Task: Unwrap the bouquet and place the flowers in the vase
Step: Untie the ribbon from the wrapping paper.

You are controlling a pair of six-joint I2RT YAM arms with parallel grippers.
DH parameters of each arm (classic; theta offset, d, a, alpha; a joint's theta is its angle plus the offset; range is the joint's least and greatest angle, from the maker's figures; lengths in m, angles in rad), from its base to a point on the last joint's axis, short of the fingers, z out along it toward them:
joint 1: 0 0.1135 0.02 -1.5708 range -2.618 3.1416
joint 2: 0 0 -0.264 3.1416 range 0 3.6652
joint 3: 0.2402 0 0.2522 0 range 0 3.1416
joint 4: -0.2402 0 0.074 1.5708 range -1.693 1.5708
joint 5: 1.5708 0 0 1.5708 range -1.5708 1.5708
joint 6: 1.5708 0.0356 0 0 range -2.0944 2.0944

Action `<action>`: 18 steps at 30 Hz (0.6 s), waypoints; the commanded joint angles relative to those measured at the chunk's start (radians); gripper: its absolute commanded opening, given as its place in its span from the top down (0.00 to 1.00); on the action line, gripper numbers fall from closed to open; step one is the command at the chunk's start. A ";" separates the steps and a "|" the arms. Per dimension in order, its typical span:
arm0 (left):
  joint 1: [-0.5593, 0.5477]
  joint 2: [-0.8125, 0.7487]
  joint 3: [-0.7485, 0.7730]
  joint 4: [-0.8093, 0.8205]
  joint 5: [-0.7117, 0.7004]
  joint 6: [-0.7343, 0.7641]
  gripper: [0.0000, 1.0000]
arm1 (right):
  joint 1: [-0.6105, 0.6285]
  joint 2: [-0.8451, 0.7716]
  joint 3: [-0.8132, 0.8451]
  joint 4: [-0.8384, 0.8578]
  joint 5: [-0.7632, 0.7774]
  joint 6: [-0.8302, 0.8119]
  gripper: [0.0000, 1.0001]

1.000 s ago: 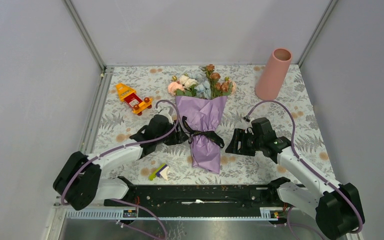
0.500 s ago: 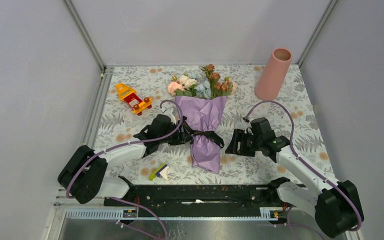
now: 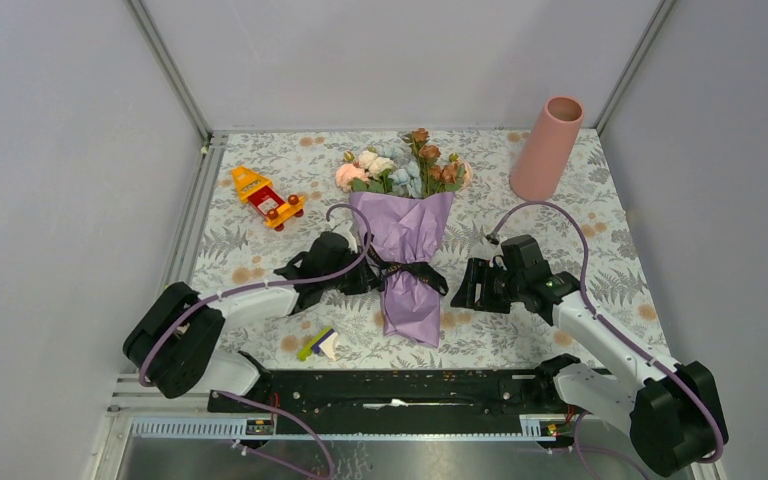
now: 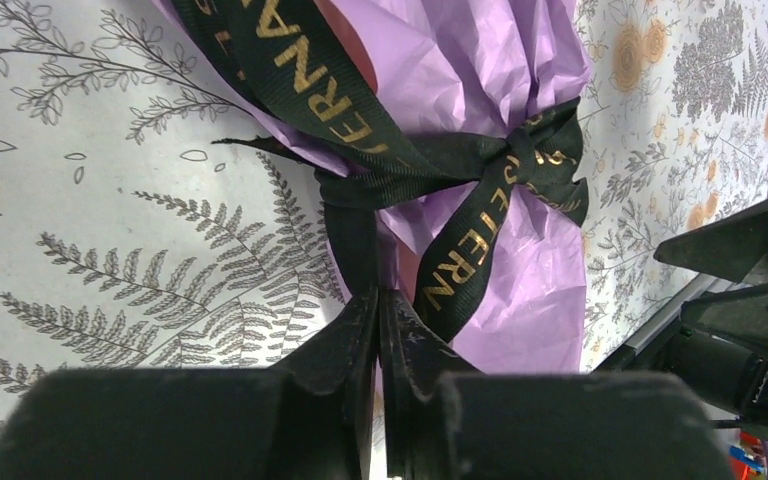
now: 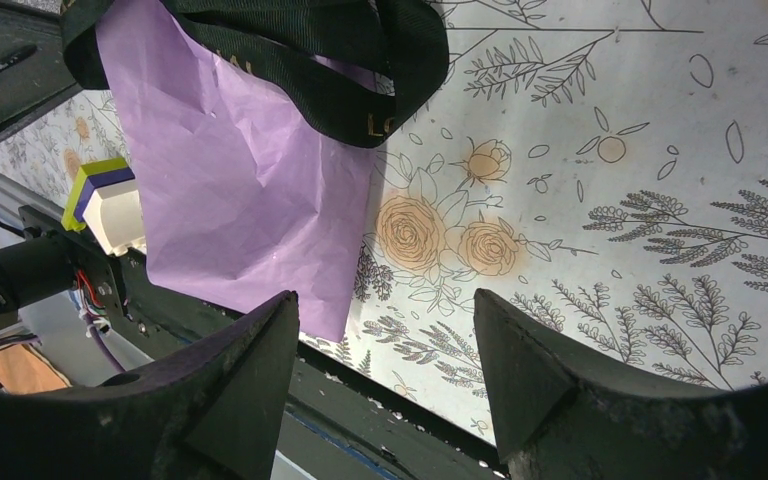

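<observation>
Floral table: left fingers pinched on ribbon tail; right fingers wide, empty. Risk: pull drags unpinned bouquet, tightens knot.

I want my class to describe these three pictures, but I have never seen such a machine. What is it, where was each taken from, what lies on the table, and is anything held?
Two robot arms are bolted side by side at the near edge. The wide picture looks down from above and behind them; the other two come from a camera on each wrist. On the flowered cloth lie a bouquet in purple paper, a toy car and a small block; a pink vase stands at the far right. The left gripper is shut on a tail of the bouquet's black ribbon. The right gripper is open beside the bouquet, holding nothing.
</observation>
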 commanded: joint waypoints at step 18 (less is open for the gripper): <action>-0.229 -0.260 -0.073 -0.032 -0.335 -0.275 1.00 | 0.007 -0.039 -0.019 0.025 0.010 -0.007 0.29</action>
